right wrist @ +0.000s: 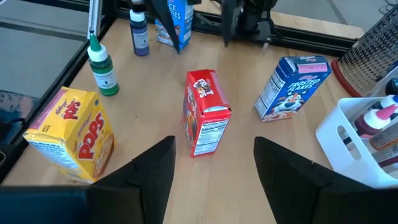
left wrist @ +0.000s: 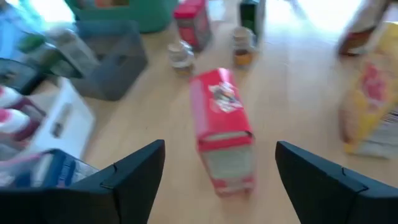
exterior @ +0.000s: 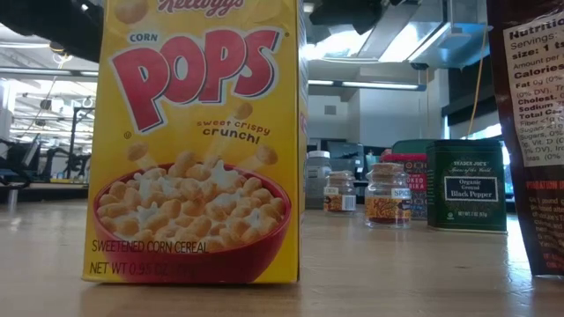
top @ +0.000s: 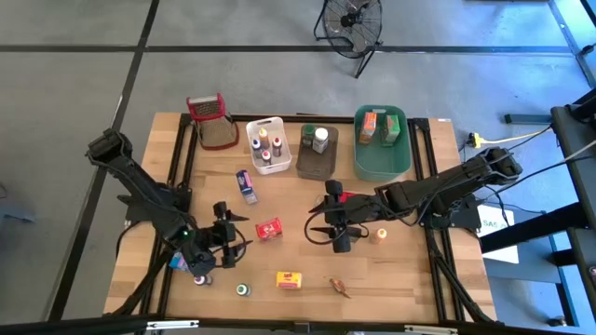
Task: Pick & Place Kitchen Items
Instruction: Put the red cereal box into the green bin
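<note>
Roughly halfway, judging by layout: several items binned, abt as many still loose on worktop [top: 410, 270]

Binned so far:
- white tub [top: 268, 144] w/ a few small bottles, coloured caps
- brown tub [top: 318, 152] w/ a white-capped jar plus one more small item, hard to make out
- green tub [top: 382, 144] w/ two small boxes, orange and green

Still loose: red cereal box [top: 269, 229] mid-worktop between both arms, blue cereal box [top: 245, 185] just beyond it toward the tubs, yellow cereal box [top: 289, 279] near front edge, green-capped bottle [top: 243, 289] beside that, small orange jar [top: 381, 234] by right arm, little brown item [top: 341, 288] at front. Grater w/ red top [top: 213, 122] at back left, not part of the job

Left tool [left wrist: 217, 174] spread wide, holding nothing, aimed at red box lying just ahead. Right tool [right wrist: 214, 168] also parted and empty, facing same red box from the other side. Likely next pick: red box, by either arm
</note>
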You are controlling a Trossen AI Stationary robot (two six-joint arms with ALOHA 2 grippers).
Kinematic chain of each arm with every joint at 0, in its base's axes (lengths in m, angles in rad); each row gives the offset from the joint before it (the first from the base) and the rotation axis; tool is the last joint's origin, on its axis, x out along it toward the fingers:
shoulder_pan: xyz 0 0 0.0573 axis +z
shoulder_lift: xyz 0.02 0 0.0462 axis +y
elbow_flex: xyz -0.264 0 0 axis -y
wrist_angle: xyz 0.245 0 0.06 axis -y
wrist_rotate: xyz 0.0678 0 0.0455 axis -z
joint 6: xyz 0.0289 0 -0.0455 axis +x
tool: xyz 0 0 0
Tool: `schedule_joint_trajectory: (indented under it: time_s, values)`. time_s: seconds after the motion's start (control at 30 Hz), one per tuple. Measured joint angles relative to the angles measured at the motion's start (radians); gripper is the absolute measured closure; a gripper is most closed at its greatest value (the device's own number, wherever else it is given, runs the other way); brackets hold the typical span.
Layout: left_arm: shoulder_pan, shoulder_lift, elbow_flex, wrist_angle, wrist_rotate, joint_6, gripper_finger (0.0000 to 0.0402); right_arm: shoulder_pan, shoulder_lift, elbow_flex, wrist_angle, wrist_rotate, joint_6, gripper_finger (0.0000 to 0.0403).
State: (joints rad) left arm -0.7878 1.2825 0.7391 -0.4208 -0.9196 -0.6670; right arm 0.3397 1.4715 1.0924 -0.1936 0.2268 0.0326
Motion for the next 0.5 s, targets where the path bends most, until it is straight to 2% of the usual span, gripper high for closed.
schedule_joint_trajectory:
  time_s: [0.13,0.5]
  values:
    - [0.007,0.033,0.000,-0.001,-0.060,-0.020,0.0100,0.000,0.000,0.000,0.000,0.000,0.029,0.0183]
    - [-0.003,0.131,0.000,0.006,-0.088,-0.068,0.0100,0.000,0.000,-0.001,0.049,0.000,0.065,0.0183]
